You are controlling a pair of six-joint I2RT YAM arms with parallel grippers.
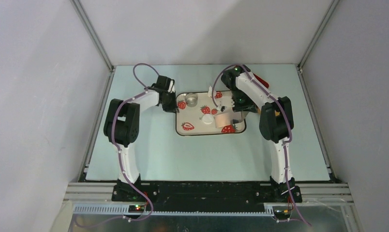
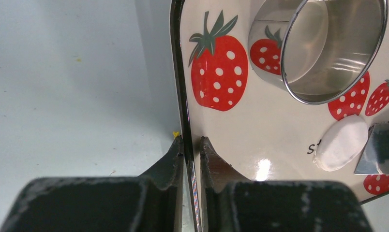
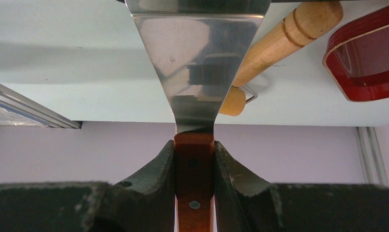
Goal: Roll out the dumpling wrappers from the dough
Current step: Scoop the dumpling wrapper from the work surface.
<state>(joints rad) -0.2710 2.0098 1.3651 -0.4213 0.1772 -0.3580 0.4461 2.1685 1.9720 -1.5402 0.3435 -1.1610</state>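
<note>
The left claw [image 2: 188,143] straddles the left rim of the tray [image 2: 184,87], one finger on each side. On the tray, the cup [image 2: 328,48] stands ahead and right of it, with the dough [image 2: 341,142] nearer, just beside the spatula [image 3: 197,58] blade. The right claw [image 3: 195,145] clamps the spatula handle. Beyond the blade, to the right, a rolling pin [image 3: 279,48] and a second tray [image 3: 366,58] lie on the worktop [image 1: 158,159].

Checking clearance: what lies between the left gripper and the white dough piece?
Only bare glossy tray surface, seen in the left wrist view, separates the left gripper from the dough piece.
</note>
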